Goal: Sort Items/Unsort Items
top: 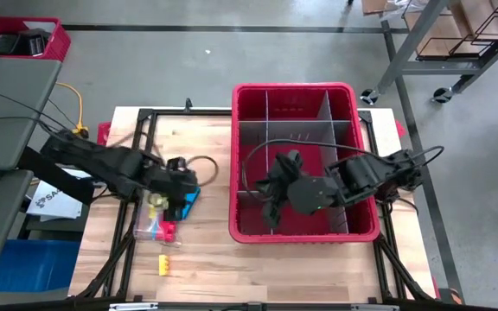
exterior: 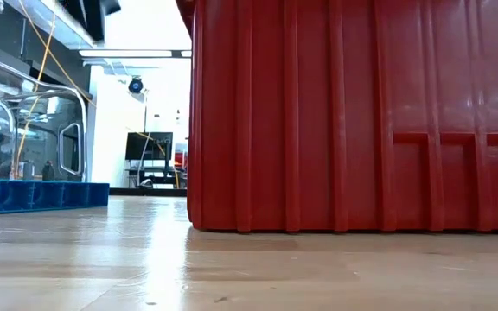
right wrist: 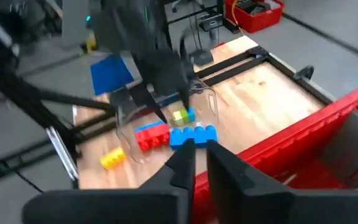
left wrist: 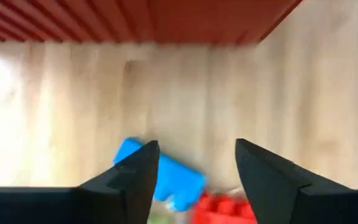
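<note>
Left gripper (top: 178, 197) hangs open over the blocks, bare wood toward the bin (top: 247, 231): one blue (right wrist: 193, 135), one red (right wrist: 151, 135), one green (right wrist: 180, 116), one yellow (right wrist: 112, 158). Right gripper (top: 271, 207) above the bin, jaws nearly closed, empty

Tall red bin (exterior: 353, 112) on wooden table (exterior: 232, 268), blue block (exterior: 41, 195) far left.

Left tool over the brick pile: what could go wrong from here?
1. The left tool hangs open with the blue brick off to one finger's side, so closing may pinch its edge or nudge it.
2. The red brick touches the blue one and may be dragged along.
</note>
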`<state>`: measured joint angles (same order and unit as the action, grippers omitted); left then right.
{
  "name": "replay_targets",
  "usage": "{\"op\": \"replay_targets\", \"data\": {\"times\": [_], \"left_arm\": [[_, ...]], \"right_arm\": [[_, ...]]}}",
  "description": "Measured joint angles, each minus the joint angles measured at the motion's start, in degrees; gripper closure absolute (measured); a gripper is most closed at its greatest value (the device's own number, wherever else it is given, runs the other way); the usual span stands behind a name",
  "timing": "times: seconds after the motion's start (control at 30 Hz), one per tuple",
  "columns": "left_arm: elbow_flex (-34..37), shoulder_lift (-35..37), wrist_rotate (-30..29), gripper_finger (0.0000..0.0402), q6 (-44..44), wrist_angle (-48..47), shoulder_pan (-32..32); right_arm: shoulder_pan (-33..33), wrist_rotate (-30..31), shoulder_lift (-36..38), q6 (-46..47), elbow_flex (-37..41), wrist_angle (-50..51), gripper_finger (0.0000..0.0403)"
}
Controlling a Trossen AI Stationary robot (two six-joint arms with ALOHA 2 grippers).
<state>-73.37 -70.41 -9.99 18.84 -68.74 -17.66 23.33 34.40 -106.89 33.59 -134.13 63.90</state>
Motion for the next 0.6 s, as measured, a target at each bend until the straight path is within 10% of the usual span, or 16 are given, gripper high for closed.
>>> {"op": "replay_targets", "data": {"times": [0.17, 0.6], "left_arm": [[4.9, -5.7, -5.7, 0.015, 3.6, -0.1, 3.4], [13.0, -23.4, 4.2, 0.0115, 25.9, 6.0, 10.5]], "right_arm": [[1.2, 2.2, -0.7, 8.5, 0.0, -1.3, 0.0332], [3.0, 1.6, -1.0, 7.0, 0.0, -2.1, 0.0308]]}}
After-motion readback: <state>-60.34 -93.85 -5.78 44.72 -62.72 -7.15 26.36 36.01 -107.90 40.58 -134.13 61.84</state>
